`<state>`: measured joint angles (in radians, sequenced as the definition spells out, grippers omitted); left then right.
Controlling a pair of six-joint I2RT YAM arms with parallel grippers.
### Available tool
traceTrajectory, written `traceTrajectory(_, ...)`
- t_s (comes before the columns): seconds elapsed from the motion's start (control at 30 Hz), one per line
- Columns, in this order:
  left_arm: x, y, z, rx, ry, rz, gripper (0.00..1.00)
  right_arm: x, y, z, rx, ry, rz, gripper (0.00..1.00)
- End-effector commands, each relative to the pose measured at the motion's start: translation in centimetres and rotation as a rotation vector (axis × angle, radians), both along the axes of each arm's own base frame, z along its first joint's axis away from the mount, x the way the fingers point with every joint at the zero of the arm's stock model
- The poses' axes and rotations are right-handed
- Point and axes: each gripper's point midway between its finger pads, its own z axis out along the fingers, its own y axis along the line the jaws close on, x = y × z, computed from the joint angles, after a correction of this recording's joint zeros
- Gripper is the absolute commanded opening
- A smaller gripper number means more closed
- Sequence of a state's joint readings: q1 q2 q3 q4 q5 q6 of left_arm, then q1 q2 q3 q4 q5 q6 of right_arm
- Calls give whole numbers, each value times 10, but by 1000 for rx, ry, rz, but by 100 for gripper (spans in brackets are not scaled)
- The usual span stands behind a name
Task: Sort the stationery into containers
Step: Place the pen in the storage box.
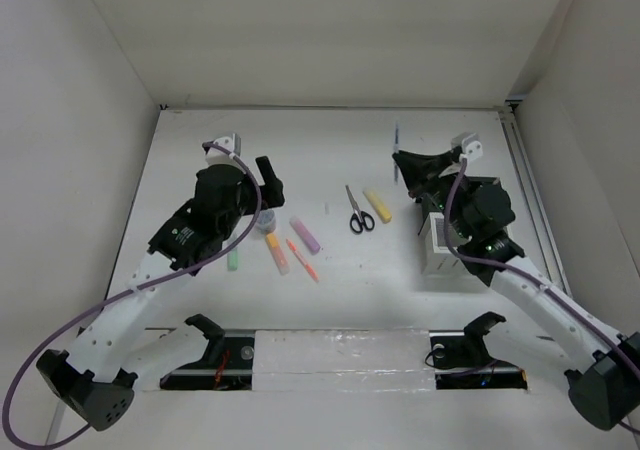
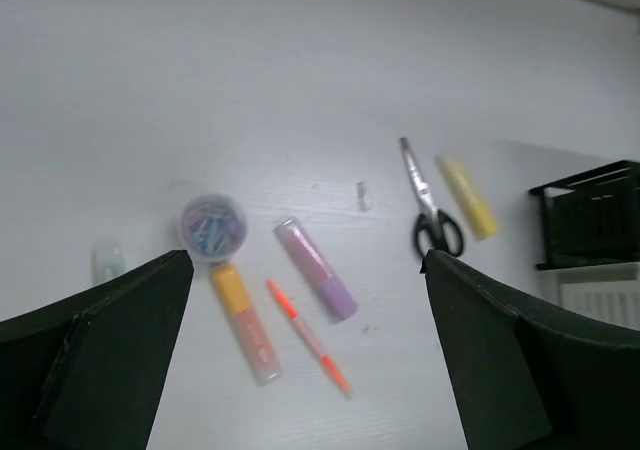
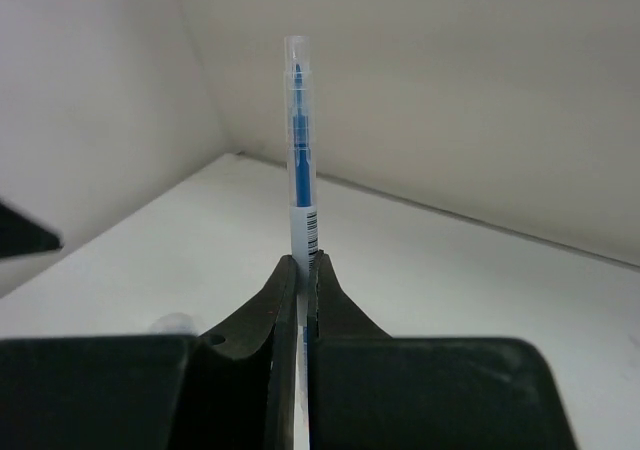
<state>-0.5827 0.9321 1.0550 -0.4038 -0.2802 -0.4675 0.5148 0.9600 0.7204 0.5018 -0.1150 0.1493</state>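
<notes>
Going left to right across the table point(image 1: 300, 140). The green marker point(image 1: 233, 260) lies furthest out toward the left edge, a bit apart from the rest. Next comes the left gripper point(image 1: 270, 182), hanging over the loose pile with its fingers spread wide and nothing between them, so to me it's picking its next target rather than carrying anything.

Right under it, from its wrist cam:
- the small clear tub point(image 2: 212, 225)
- the orange marker point(image 2: 245, 310), with one end just beside the tub
- the thin red pen point(image 2: 308, 337)
- the purple marker point(image 2: 316, 269)

They're all lying flat and close together but not stacked, so any of them should be an easy grab.

Further right are the scissors point(image 1: 358, 210) and the yellow marker point(image 1: 377, 206), side by side around mid-table.

The right gripper point(image 3: 302, 270) is clamped tight on the blue pen point(image 3: 300, 150), pinching it near the middle so about half of the pen sticks out on each side. My guess is that's so a free end can be fed into a slot.

The organizer point(image 1: 436, 255) sits toward the right edge, partly hidden under that arm. The pen is held up off the table and not in it yet, and nothing else appears sorted either.
</notes>
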Motion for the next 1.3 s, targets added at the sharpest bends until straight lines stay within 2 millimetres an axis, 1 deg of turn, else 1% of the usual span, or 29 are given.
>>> traceTrajectory(0.0,-11,32,-34,115,44,93,99,16,-78,3,56,-19,-386,0)
traceTrajectory(0.03,-12,28,-34,107,49,76,99,19,-95,-5,74,27,-465,0)
traceTrajectory(0.07,-13,29,-32,111,40,71,99,27,-130,-18,105,81,-629,0)
traceTrajectory(0.1,-14,30,-30,106,32,72,99,26,-144,-20,123,93,-678,0)
traceTrajectory(0.13,-13,29,-27,100,24,72,99,28,-153,-23,130,106,-703,0)
traceTrajectory(0.17,-12,31,-27,104,21,82,99,29,-163,-29,129,130,-742,0)
traceTrajectory(0.2,-13,29,-27,100,24,72,99,31,-179,-29,132,128,-789,0)
traceTrajectory(0.23,-13,25,-26,87,21,53,99,34,-193,-36,136,147,-838,0)
traceTrajectory(0.27,-13,25,-26,87,21,53,99,34,-193,-36,145,149,-837,0)
traceTrajectory(0.3,-13,26,-30,100,27,49,99,36,-209,-43,137,167,-896,0)
traceTrajectory(0.37,-14,24,-30,96,29,39,99,38,-223,-46,162,178,-935,0)
traceTrajectory(0.4,-15,24,-28,91,22,40,99,41,-234,-52,161,195,-961,0)
traceTrajectory(0.43,-15,24,-28,91,22,40,99,41,-240,-47,176,187,-972,0)
traceTrajectory(0.47,-16,23,-28,88,24,31,99,45,-246,-55,180,209,-985,0)
traceTrajectory(0.5,-16,23,-28,88,24,31,99,44,-253,-56,175,219,-1008,0)
traceTrajectory(0.53,-16,21,-29,83,27,19,99,47,-262,-61,178,234,-1018,0)
traceTrajectory(0.57,-16,21,-29,83,27,19,99,48,-267,-71,162,263,-1037,0)
traceTrajectory(0.6,-15,20,-27,78,19,19,99,48,-272,-70,174,263,-1049,0)
traceTrajectory(0.63,-16,18,-27,74,21,11,99,49,-276,-78,162,286,-1064,0)
traceTrajectory(0.67,-16,19,-27,82,19,7,99,48,-280,-78,163,286,-1069,0)
traceTrajectory(0.7,-17,17,-27,78,22,-4,99,52,-280,-87,151,308,-1071,0)
traceTrajectory(0.77,-18,16,-31,80,31,-13,99,55,-285,-95,138,333,-1068,0)
traceTrajectory(0.83,-18,16,-31,80,32,-13,99,59,-283,-106,130,367,-1061,0)
traceTrajectory(0.9,-18,16,-31,80,32,-13,99,59,-284,-111,133,393,-1061,0)
traceTrajectory(1.0,-18,16,-31,80,32,-13,99,63,-280,-121,143,428,-1040,0)
traceTrajectory(1.13,-18,16,-31,80,32,-13,99,63,-275,-137,150,472,-1016,0)
traceTrajectory(1.17,-18,16,-31,80,32,-13,99,63,-274,-137,161,473,-1015,0)
traceTrajectory(1.23,-18,16,-31,80,32,-13,99,62,-274,-148,147,503,-1018,0)
traceTrajectory(1.27,-18,16,-31,80,32,-13,99,62,-274,-148,158,505,-1017,0)
